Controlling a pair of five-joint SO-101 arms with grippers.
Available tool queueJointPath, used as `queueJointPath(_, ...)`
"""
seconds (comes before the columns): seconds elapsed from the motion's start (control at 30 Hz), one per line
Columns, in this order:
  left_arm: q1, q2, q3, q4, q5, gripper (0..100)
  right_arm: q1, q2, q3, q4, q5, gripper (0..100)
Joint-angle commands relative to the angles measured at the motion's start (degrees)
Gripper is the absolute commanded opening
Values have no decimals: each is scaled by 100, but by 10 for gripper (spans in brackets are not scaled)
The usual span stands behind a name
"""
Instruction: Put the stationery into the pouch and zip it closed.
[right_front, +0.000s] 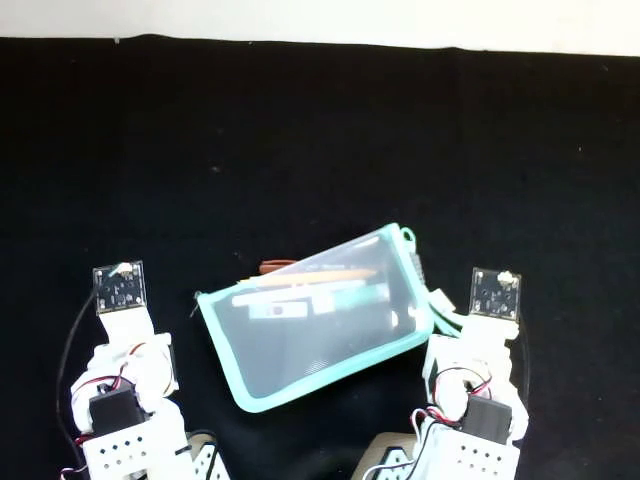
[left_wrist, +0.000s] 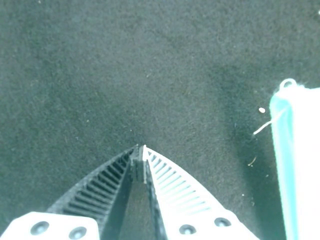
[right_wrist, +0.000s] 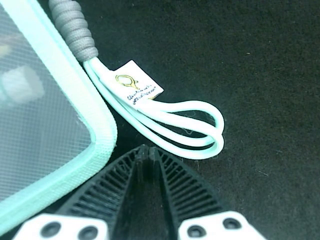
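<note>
- The pouch (right_front: 315, 320) lies flat on the table (right_front: 300, 130) between the two pairs of jaws, with one corner just beside the tips of the right jaws and its other end near the left jaws but apart from them.
- It is a clear-fronted pouch with mint-green trim. Through the front I see stationery: an orange pencil (right_front: 335, 275) and a white block (right_front: 280, 310).
- A reddish-brown item (right_front: 277, 266) sits at the pouch's far long edge. I cannot tell whether it is inside, poking out, or lying beside the pouch.
- The pull is a grey wrapped cord (right_wrist: 75, 27) ending in a mint loop (right_wrist: 219, 131) with a small white tag (right_wrist: 140, 86). The loop lies just ahead of the right jaws' tips.
- I cannot make out whether the zip is run fully home, so I judge closing or checking it to be the step in hand.
- To do it well, I would open the right jaws, pinch the grey cord rather than the slack loop, and pull straight along the zip line.
- I would pin the pouch's other end with the left jaws so the soft body does not slide or bunch.
- Both the left jaws and the right jaws are closed tip to tip and hold nothing.
</note>
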Motion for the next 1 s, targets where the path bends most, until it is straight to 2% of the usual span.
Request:
queueJointPath(0.0, 110, -22, 66, 9, 53, 10, 57, -48, 752, 31, 79, 15)
queueJointPath(0.13, 374, -22, 66, 9, 53, 9, -171, -48, 752, 22, 88, 15)
queueJointPath(0.33, 382, -22, 66, -79, 53, 9, -787, -48, 752, -198, 88, 15)
queueJointPath(0.53, 382, -22, 66, -1222, 53, 8, -884, -48, 752, -1121, 62, 15)
queueJointPath(0.63, 382, -22, 66, -1486, 53, 8, -884, -48, 752, -1411, 62, 15)
queueJointPath(0.8, 382, -22, -215, -1231, 62, 10, -884, -48, 752, -1411, 62, 15)
queueJointPath(0.97, 382, -22, -1095, -290, 62, 10, -884, -48, -57, -215, 62, 16)
